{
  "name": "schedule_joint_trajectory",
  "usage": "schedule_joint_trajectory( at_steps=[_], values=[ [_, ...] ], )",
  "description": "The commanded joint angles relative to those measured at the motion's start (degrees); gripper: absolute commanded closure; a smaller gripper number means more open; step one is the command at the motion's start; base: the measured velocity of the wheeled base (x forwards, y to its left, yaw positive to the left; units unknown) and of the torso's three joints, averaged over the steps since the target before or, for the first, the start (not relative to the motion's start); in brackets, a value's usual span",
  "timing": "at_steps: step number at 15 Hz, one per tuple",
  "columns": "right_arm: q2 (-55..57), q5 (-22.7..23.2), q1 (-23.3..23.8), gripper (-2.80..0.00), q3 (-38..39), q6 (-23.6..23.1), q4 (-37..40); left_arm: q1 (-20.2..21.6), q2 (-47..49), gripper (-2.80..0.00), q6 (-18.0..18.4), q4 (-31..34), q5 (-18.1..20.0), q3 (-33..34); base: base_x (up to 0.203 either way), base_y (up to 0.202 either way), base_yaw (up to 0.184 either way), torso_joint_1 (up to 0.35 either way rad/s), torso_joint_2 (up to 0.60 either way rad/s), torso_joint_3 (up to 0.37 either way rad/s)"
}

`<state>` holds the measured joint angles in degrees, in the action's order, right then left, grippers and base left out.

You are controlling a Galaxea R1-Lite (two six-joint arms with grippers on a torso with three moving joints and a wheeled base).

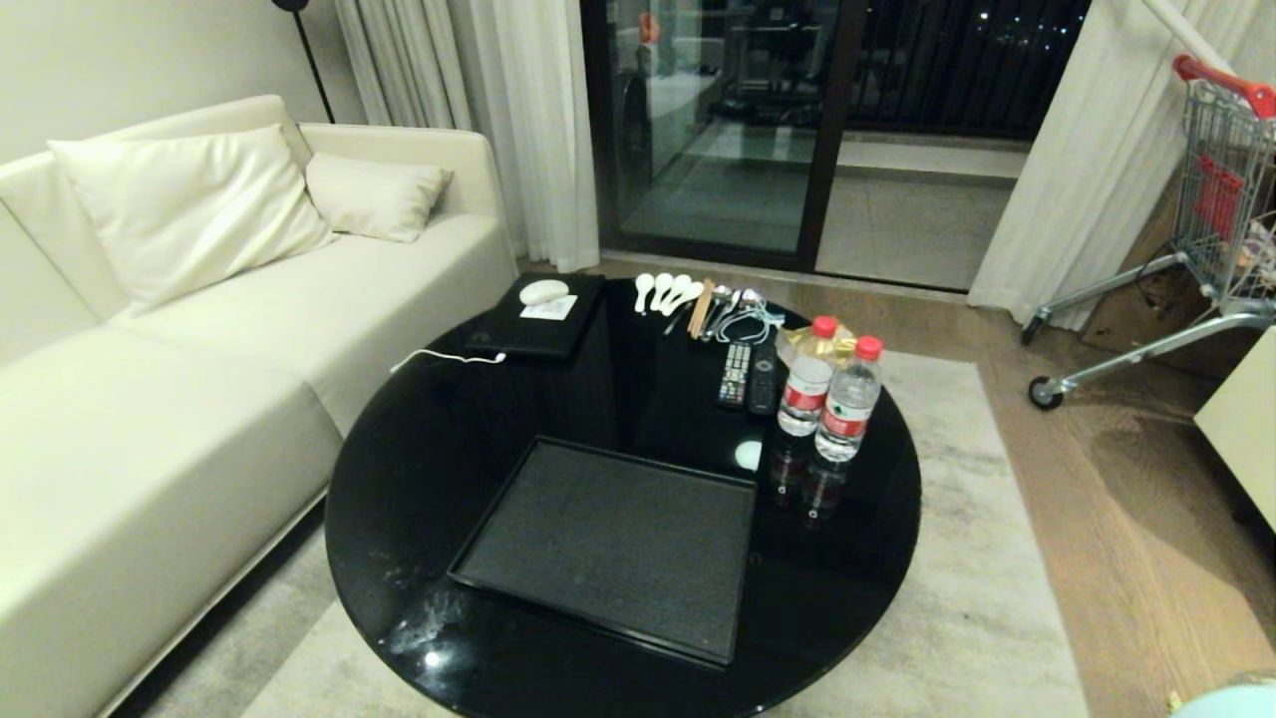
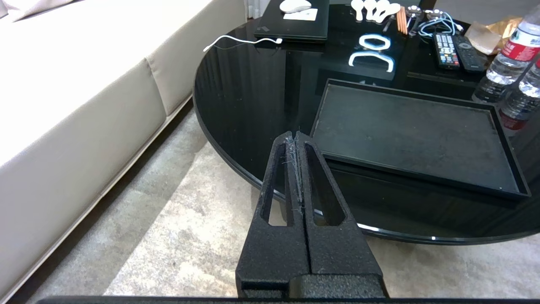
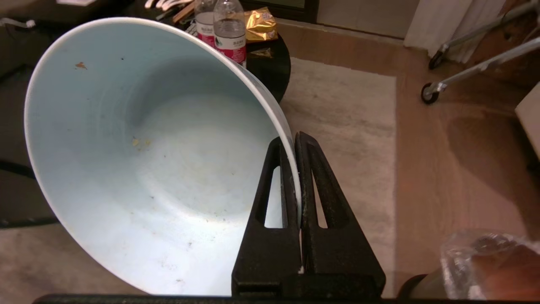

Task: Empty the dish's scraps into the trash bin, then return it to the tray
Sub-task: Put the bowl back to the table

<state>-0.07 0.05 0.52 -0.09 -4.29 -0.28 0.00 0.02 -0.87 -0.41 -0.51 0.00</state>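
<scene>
My right gripper (image 3: 294, 137) is shut on the rim of the dish (image 3: 147, 160), a pale-blue bowl held tilted over the rug to the right of the table. Its inside is bare except for a few tiny orange and yellow specks of scraps (image 3: 80, 65). The trash bin (image 3: 485, 261) shows only as a clear bag liner and a dark edge close beside that gripper. The black tray (image 1: 608, 538) lies empty on the near part of the round black table (image 1: 419, 469). My left gripper (image 2: 296, 134) hangs shut and empty over the rug at the table's near left edge, short of the tray (image 2: 413, 131).
Two water bottles (image 1: 832, 399), two remotes (image 1: 748, 374), white spoons (image 1: 663, 291) and a black box with white items (image 1: 538, 319) stand on the far half of the table. A cream sofa (image 1: 199, 349) runs along the left. A shopping cart (image 1: 1216, 199) stands at the far right.
</scene>
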Motion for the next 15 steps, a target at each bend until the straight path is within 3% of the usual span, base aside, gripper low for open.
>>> schedule_joint_trajectory(
  at_steps=[1,3,7,11,15],
  values=[
    [0.1,1.0,-0.1,0.00,-1.5,-3.3,0.5,0.0,0.0,0.00,0.0,0.0,-0.1,0.0,0.000,0.000,0.000,0.000,0.00,0.000],
    [2.6,1.2,-0.2,0.00,-4.4,-6.5,2.0,0.0,0.0,0.00,0.0,0.0,0.0,0.0,0.000,0.000,0.000,0.000,0.00,0.000],
    [13.7,2.8,-0.6,0.00,-10.9,-7.3,1.9,0.0,0.0,0.00,0.0,0.0,0.0,0.0,0.000,0.000,0.000,0.000,0.00,0.000],
    [32.3,10.3,-0.8,0.00,-22.1,-8.7,-1.0,0.0,0.0,0.00,0.0,0.0,0.0,0.0,0.000,0.000,0.000,0.000,0.00,0.000],
    [50.8,19.0,-2.4,0.00,-33.4,-15.5,-3.8,0.0,0.0,0.00,0.0,0.0,0.0,0.0,0.000,0.000,0.000,0.000,0.00,0.000]
  ],
)
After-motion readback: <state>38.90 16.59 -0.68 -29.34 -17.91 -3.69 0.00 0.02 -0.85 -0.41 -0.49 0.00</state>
